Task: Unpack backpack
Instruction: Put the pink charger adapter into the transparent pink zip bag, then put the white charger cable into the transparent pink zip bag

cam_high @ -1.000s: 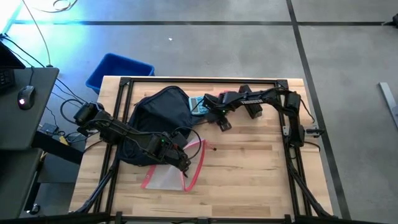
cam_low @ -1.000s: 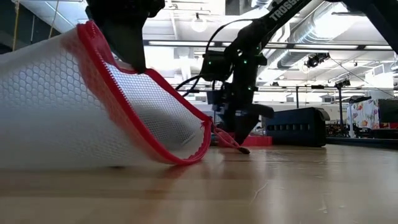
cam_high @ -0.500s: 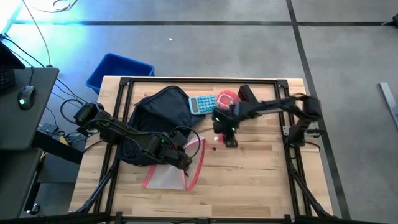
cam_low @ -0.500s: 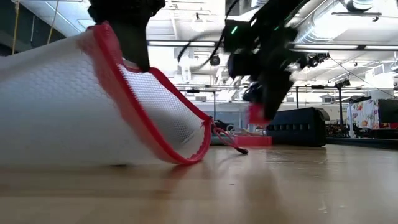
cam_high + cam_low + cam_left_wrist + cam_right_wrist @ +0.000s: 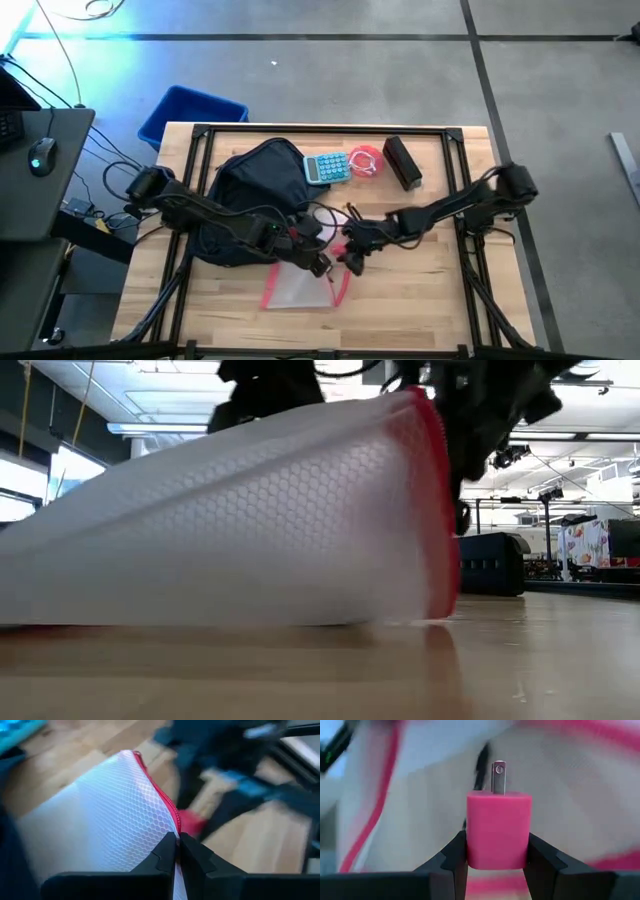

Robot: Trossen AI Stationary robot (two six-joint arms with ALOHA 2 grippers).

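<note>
Pink charger plug [image 5: 498, 830] sits clamped in the right gripper [image 5: 498, 852] at the mesh pouch's [image 5: 105, 820] mouth. Left gripper [image 5: 176, 851] pinches the pouch's red zipper edge [image 5: 160, 795], beside the backpack [image 5: 255, 185].

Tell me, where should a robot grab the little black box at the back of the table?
Grab the black box across its two long sides, coming straight down from above. It lies flat on the table, long and narrow, so its short width probably fits between open jaws. Its right side is free; the pink cable coil sits close on its left, so go in carefully there.

The mesh pouch [image 5: 230, 520] partly hides both arms in the low view, edges blurred
</note>
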